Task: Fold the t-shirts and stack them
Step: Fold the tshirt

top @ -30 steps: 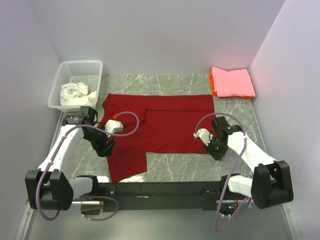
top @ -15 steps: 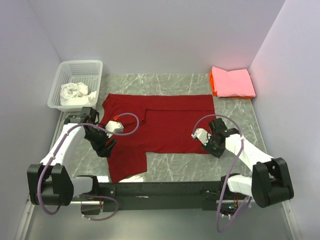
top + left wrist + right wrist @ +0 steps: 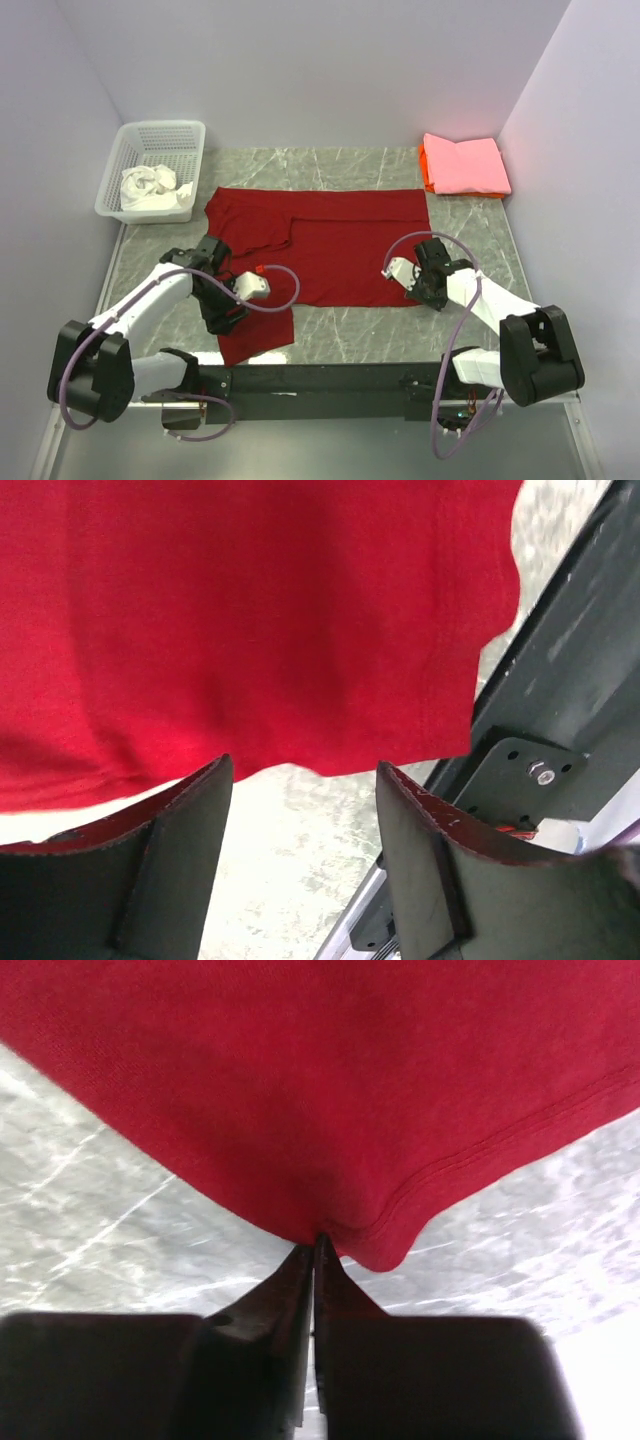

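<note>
A deep red t-shirt [image 3: 330, 245] lies spread flat mid-table, with one flap reaching toward the near edge at the left. My left gripper [image 3: 228, 318] hovers over that flap's near left edge. It is open, and its fingers [image 3: 190, 830] straddle bare marble just below the red cloth [image 3: 250, 610]. My right gripper [image 3: 420, 292] sits at the shirt's near right corner. Its jaws are pressed together on the puckered hem [image 3: 320, 1225] of the red cloth [image 3: 320, 1080]. A folded pink t-shirt [image 3: 465, 165] rests on an orange one [image 3: 424, 172] at the back right. A crumpled white t-shirt [image 3: 150, 188] lies in the basket.
A white lattice basket [image 3: 160, 135] stands at the back left by the wall. Lilac walls close in the marble table [image 3: 350, 325] on three sides. The black base rail [image 3: 330, 378] runs along the near edge, also seen as the rail [image 3: 560, 680] beside the left fingers.
My left gripper has slid nearer and to the right along the shirt's left flap. My right gripper has closed its jaws on the near right hem.
</note>
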